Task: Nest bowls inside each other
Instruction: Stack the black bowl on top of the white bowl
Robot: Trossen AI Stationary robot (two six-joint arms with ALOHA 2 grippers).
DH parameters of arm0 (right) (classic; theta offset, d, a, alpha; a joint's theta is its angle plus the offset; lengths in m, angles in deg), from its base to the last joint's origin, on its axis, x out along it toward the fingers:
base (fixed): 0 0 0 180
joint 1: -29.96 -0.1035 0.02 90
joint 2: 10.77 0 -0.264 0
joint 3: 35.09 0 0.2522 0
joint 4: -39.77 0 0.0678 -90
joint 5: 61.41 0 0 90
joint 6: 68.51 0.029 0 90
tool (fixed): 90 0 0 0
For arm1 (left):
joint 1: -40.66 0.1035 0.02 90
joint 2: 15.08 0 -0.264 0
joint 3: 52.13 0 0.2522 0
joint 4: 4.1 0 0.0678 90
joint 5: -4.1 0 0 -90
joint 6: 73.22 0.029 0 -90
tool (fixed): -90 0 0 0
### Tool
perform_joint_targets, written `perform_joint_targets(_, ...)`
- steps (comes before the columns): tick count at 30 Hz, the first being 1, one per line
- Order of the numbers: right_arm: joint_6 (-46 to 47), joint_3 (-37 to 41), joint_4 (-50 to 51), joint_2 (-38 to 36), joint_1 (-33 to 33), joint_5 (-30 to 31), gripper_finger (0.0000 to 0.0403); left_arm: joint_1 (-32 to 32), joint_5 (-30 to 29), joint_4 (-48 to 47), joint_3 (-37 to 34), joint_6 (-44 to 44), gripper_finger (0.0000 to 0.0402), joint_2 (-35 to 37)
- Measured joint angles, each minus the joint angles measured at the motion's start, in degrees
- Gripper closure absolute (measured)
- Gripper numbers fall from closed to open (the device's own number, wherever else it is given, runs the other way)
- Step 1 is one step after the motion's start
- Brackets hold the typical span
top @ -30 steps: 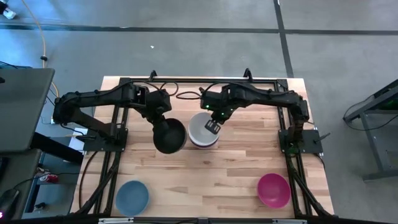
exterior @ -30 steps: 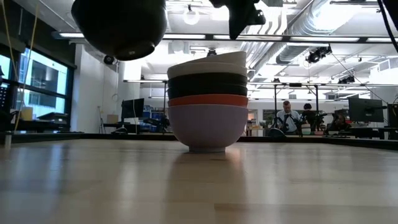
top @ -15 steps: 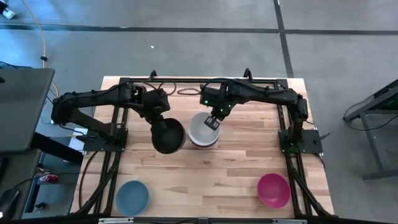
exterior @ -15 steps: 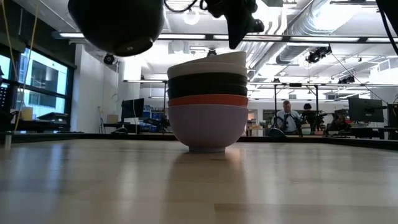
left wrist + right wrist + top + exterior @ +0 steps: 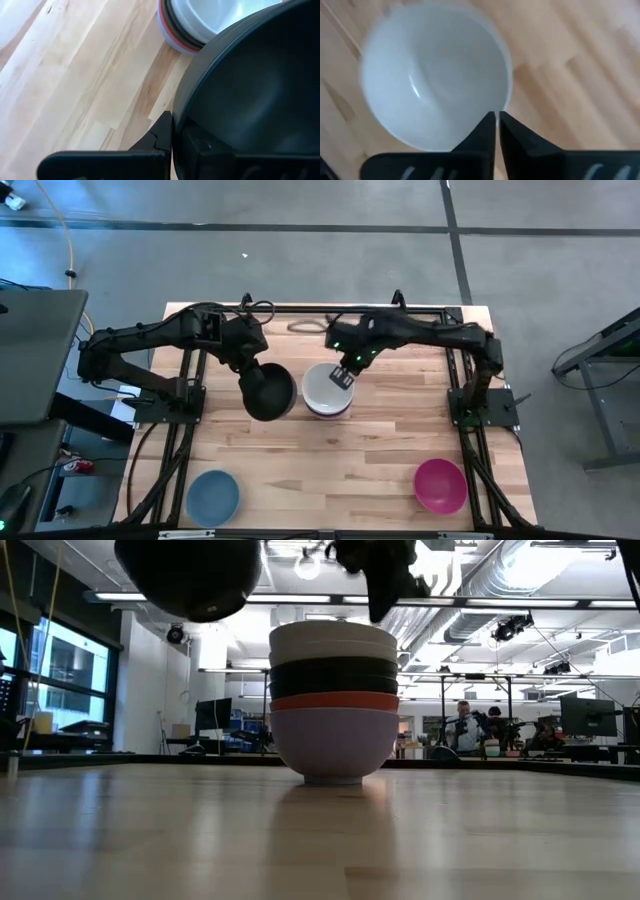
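A stack of bowls (image 5: 327, 389) stands mid-table: lavender at the bottom (image 5: 333, 745), then red, black, and white on top (image 5: 333, 640), its inside filling the right wrist view (image 5: 430, 75). My left gripper (image 5: 250, 367) is shut on a black bowl (image 5: 267, 391) held in the air left of the stack (image 5: 190, 575). My right gripper (image 5: 343, 377) hangs over the white bowl's far rim with its fingers shut (image 5: 496, 117). A light blue bowl (image 5: 212, 497) and a magenta bowl (image 5: 440, 485) rest on their bases near the near edge. My left gripper holds the black bowl by its rim (image 5: 176, 112) on the side nearest the arm, one finger outside (image 5: 162, 132) and one inside the bowl (image 5: 200, 145). The bowl is lifted clear of the table, mouth upward, higher than the stack's top. My right gripper's shut fingertips stand at the white bowl's far rim (image 5: 506, 102) from above; I cannot tell whether they touch it.
Bare wood lies in front of the stack (image 5: 330, 450) between the light blue and magenta bowls. Black frame rails (image 5: 190, 410) and arm bases flank the table at left and right. People sit in the room far behind the table (image 5: 462, 728).
The white top bowl, tilted on the stack a second ago, now sits level. My right gripper has shifted slightly toward the far edge above it. My left gripper has carried the black bowl a little up and toward the far left.
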Motion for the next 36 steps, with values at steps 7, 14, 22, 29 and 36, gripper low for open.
perform_joint_targets(7,-1.44,-3.96,1.81,-6.01,-0.48,8.89,0.0313,1.66,3.44,4.8,2.33,-0.02,0.0401,-3.51)
perform_joint_targets(14,-5.61,-3.95,1.91,-11.36,-3.08,12.6,0.0271,2.95,3.18,4.41,15.1,3.73,0.0401,-13.13)
perform_joint_targets(22,-7.16,-3.93,1.38,-16.8,-9.25,15.63,0.0268,2.92,3.33,-2.67,30.57,9.16,0.0401,-27.45)
perform_joint_targets(29,-8.11,-3.93,-2.28,-22.18,-18.18,19.48,0.0268,2.5,3.51,-6.29,36.46,11.43,0.0401,-35.08)
perform_joint_targets(36,-11.95,-3.93,-10.68,-27.31,-27.98,23.44,0.0268,2.49,4.17,-6.53,38.57,11.58,0.0401,-37.9)
